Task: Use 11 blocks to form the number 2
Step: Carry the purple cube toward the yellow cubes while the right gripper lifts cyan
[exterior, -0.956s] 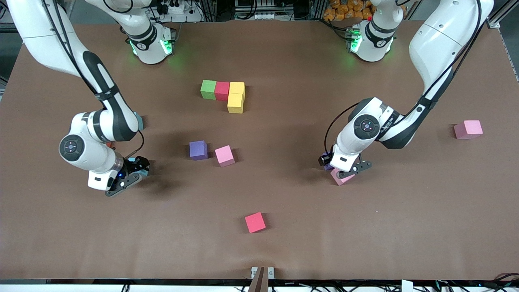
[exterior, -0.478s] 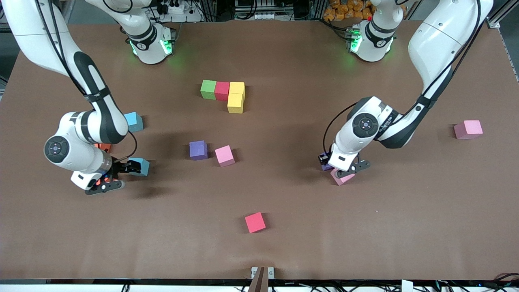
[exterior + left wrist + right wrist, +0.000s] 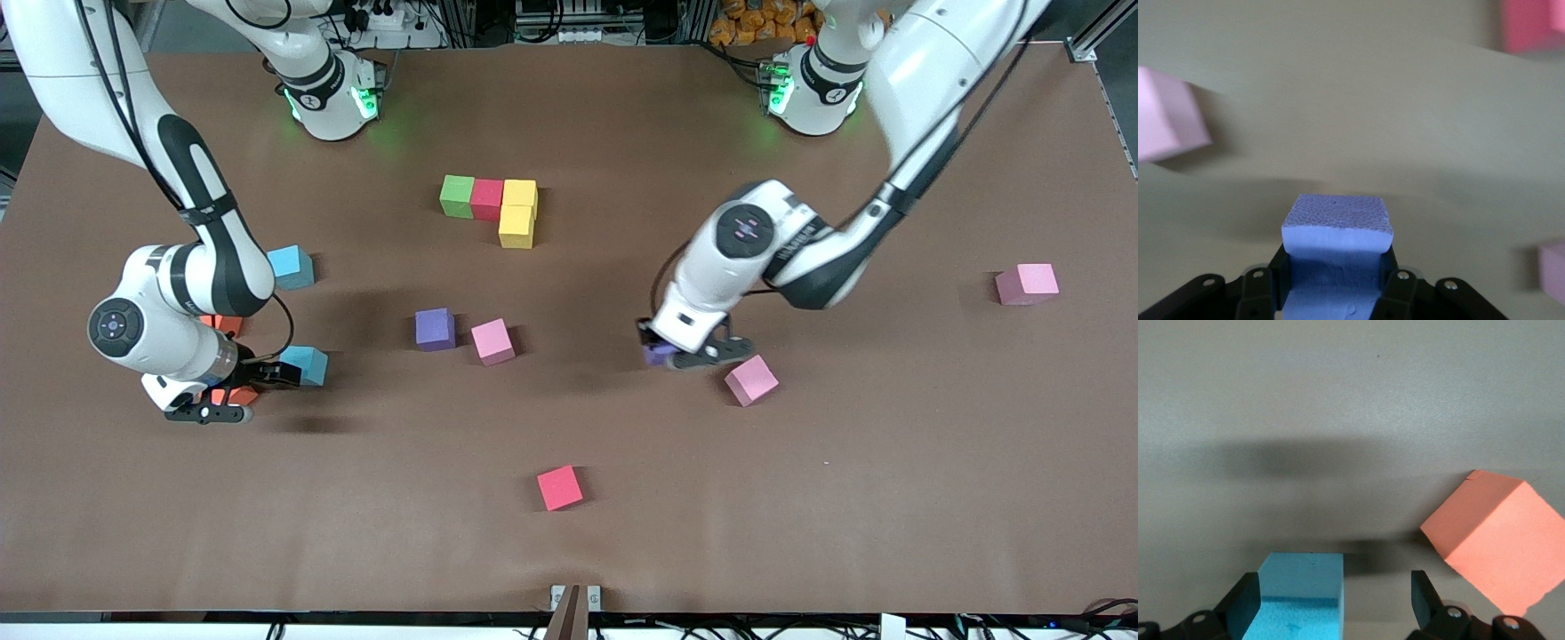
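Fourteen cubes (image 3: 559, 487) and two arms (image 3: 204, 187) are in view.

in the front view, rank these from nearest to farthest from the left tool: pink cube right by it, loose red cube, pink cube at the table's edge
1. Pink cube, just beside the left tool, slightly nearer the camera.
2. Loose red cube, much nearer the camera, toward the right arm's end.
3. Pink cube at the left arm's end of the table.
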You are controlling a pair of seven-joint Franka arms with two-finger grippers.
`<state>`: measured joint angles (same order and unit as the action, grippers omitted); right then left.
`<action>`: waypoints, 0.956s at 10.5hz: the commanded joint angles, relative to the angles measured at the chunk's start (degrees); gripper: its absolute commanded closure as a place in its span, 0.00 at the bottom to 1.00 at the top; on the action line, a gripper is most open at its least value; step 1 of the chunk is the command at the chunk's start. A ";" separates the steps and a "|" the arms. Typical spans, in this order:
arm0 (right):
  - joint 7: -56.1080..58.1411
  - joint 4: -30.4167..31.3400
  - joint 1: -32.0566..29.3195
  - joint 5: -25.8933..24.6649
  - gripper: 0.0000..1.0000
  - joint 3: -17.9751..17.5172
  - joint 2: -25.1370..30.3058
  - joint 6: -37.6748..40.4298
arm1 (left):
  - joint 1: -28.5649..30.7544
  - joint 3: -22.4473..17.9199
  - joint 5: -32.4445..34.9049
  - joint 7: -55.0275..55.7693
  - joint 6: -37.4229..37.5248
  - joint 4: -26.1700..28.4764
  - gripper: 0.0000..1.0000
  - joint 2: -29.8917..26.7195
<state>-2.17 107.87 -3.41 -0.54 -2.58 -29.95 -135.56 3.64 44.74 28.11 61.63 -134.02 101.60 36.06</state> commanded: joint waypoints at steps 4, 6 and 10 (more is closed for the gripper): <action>-6.18 0.33 2.35 0.72 0.00 -0.32 0.42 0.47 | -14.25 -0.62 -2.70 -4.57 1.48 -7.99 0.99 3.22; -6.09 1.37 2.61 0.72 0.00 -0.32 0.24 0.38 | -19.69 -1.49 -5.77 -5.20 2.35 -11.85 1.00 6.46; -5.91 1.82 2.35 0.63 0.00 -0.32 0.15 0.55 | -32.62 -12.37 -16.49 -3.36 9.99 -17.49 1.00 7.37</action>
<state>-7.57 109.06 -0.89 -0.54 -2.77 -30.28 -135.29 -25.64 36.18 15.35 58.52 -126.93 87.44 43.35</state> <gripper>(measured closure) 0.000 0.467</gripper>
